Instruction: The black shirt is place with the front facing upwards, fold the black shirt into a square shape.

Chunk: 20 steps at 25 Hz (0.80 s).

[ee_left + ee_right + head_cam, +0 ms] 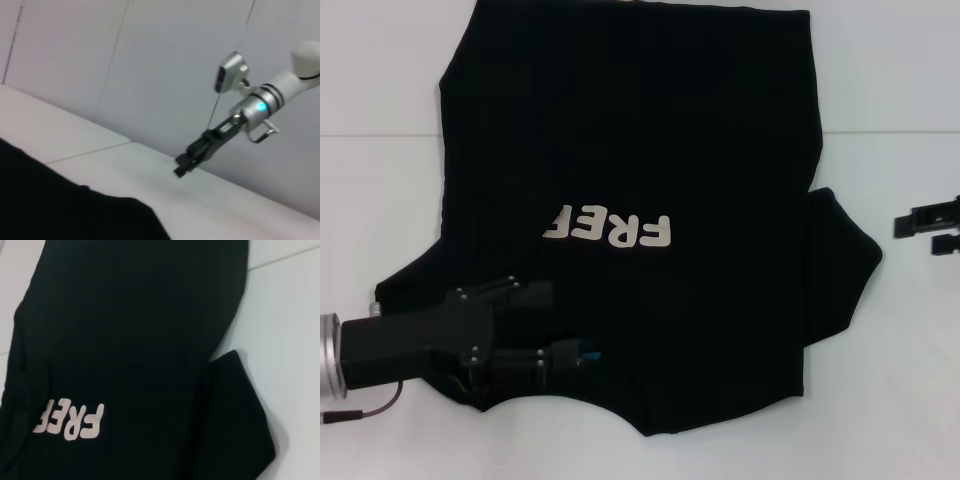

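On the white table (pixel 900 400), left gripper (pixel 555 325) overlaps the black shirt (pixel 640 160).

A white desk (pixel 900 110) fills the scene here, pale and smooth. A thin seam line (pixel 380 136) runs straight across the desk's top, showing on both sides toward the far edge. Behind the desk rises a plain light wall (pixel 165 65), and there, faint vertical joints (pixel 112 60) split the wall into broad panels. The wall meets the desk's far edge in a clean line.
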{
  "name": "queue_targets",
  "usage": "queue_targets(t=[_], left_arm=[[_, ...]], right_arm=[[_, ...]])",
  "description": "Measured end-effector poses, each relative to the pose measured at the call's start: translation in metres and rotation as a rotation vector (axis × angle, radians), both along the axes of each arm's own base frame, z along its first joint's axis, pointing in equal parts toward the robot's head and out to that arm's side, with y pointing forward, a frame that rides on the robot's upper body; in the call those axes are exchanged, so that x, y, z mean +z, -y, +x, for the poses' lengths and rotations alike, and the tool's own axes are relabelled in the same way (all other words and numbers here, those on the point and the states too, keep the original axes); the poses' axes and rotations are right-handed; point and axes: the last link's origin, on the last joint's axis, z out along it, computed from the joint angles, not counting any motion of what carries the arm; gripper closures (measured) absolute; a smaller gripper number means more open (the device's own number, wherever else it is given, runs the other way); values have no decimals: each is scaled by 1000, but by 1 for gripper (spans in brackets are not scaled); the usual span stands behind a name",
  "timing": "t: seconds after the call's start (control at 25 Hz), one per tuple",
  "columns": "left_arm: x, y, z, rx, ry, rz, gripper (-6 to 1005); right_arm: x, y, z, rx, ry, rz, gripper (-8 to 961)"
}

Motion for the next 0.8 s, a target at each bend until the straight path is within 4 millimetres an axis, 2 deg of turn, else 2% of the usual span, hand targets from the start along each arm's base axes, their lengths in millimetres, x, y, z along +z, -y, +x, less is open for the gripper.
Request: queue_targets(t=[0.24, 0.8], left_arm=[[2, 0, 3, -17, 11, -2, 50], [1, 0, 2, -16, 5, 2, 50]], right_arm=[[-22, -6, 3, -36, 23, -41, 167], [-48, -8, 6, -64, 31, -60, 181]])
